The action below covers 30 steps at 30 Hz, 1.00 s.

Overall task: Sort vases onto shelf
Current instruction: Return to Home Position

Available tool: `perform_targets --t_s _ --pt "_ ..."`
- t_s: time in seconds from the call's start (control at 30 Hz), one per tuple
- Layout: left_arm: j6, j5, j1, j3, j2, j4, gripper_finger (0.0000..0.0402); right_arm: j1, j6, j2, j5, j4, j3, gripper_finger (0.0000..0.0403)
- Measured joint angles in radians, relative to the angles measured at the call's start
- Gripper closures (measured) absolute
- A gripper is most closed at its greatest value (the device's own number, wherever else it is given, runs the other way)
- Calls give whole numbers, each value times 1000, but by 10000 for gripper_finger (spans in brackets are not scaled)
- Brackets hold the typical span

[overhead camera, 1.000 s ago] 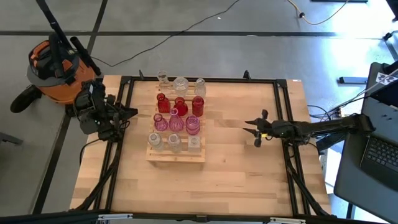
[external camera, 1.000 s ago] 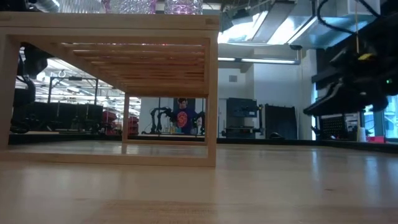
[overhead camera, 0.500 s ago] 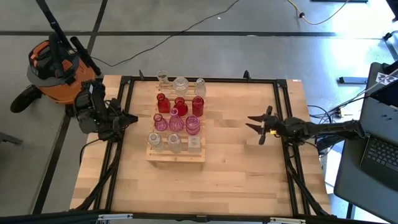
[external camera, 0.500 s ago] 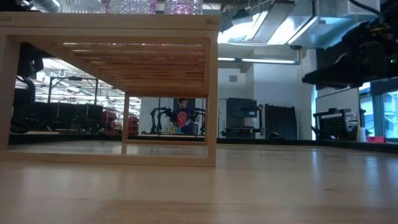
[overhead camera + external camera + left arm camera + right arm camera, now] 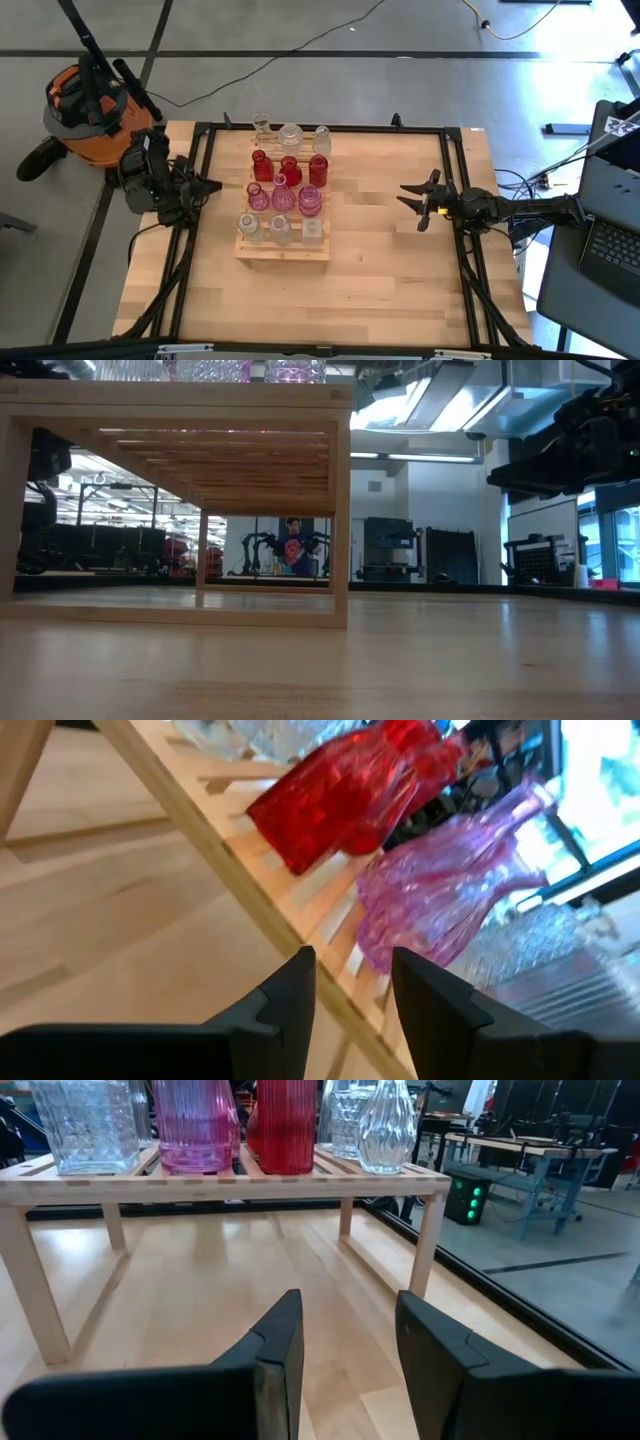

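Small glass vases (image 5: 318,170) all on pale wooden slatted shelf (image 5: 283,252), left-centre of wooden surface (image 5: 380,290). Grouped in rows by colour so like stands with like: back clear row (image 5: 290,135), red row (image 5: 262,165), pink row (image 5: 283,198), front clear row (image 5: 281,230). None on bare surface, so sorting judged done. Both arms idle: left end effector (image 5: 207,189) just beside shelf's left side, fingers spread, empty. Also right end effector (image 5: 412,205), well apart on shelf's right, fingers spread, empty. Both off shelf, likely to avoid knocking glass.
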Motion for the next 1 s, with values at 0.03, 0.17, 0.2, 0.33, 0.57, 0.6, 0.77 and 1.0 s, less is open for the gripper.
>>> perform_targets --t_s 0.03,0.17,0.2,0.33,0.57,0.6,0.77,1.0 --pt "0 -12 0 0 0 10 275 0 0 0 0 -2 0 292" --pt "104 -56 0 0 0 69 275 0 0 0 0 -4 0 292" --pt "153 -70 0 0 0 95 275 0 0 0 0 -4 0 292" --pt "415 -86 0 -1 0 206 275 0 0 0 -1 -6 1 292" --pt "916 -152 0 -108 0 580 275 0 0 0 -1 -7 1 292" --pt "990 -135 0 -123 1 659 275 0 0 0 -1 -7 1 292" --pt "1253 59 1 -134 1 930 275 0 0 0 -1 -8 1 292" --pt "1435 62 33 -132 68 1113 277 0 0 0 -1 -9 1 292"
